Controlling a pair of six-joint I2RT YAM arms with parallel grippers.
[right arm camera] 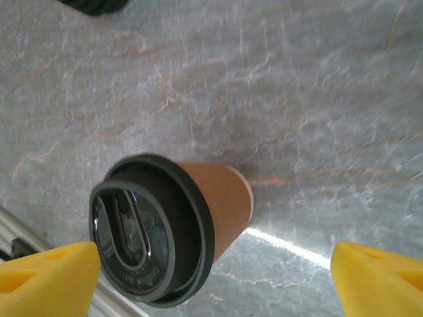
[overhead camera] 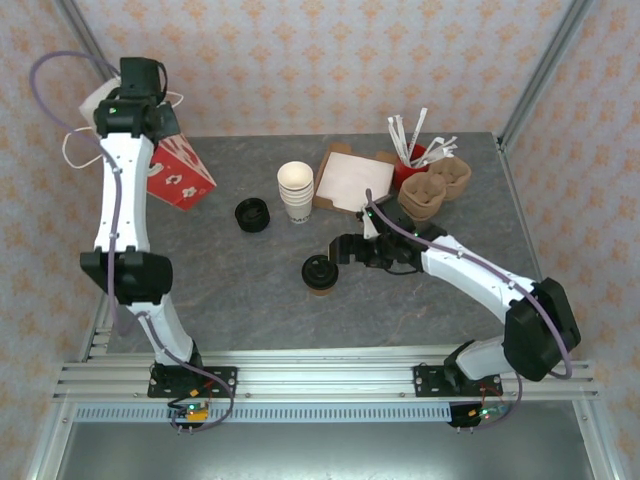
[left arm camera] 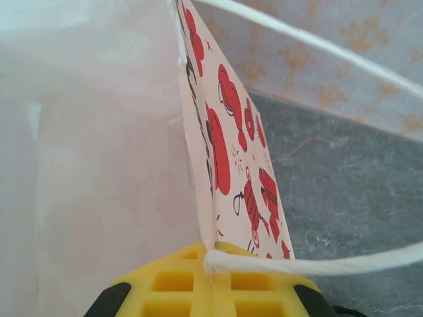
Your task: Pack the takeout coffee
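The takeout coffee [overhead camera: 320, 273], a tan-brown paper cup with a black lid, stands upright mid-table. My right gripper [overhead camera: 336, 260] is open just to its right. In the right wrist view the cup [right arm camera: 221, 198] sits between the wide-apart yellow fingers [right arm camera: 46, 281], its lid [right arm camera: 142, 231] close to the left one. A red-and-white gift bag [overhead camera: 180, 175] stands at the back left. My left gripper [overhead camera: 145, 130] is at the bag's top. In the left wrist view that gripper [left arm camera: 215, 254] is shut on the bag's rim [left arm camera: 231, 152] and its white cord handle [left arm camera: 330, 265].
A stack of black lids [overhead camera: 252, 215] and a stack of lidless cream cups [overhead camera: 295, 190] stand behind the coffee. Further back right are a cardboard box [overhead camera: 350, 180], brown cup carriers [overhead camera: 435, 190] and a red holder of stirrers [overhead camera: 412, 155]. Patterned walls close the back and sides.
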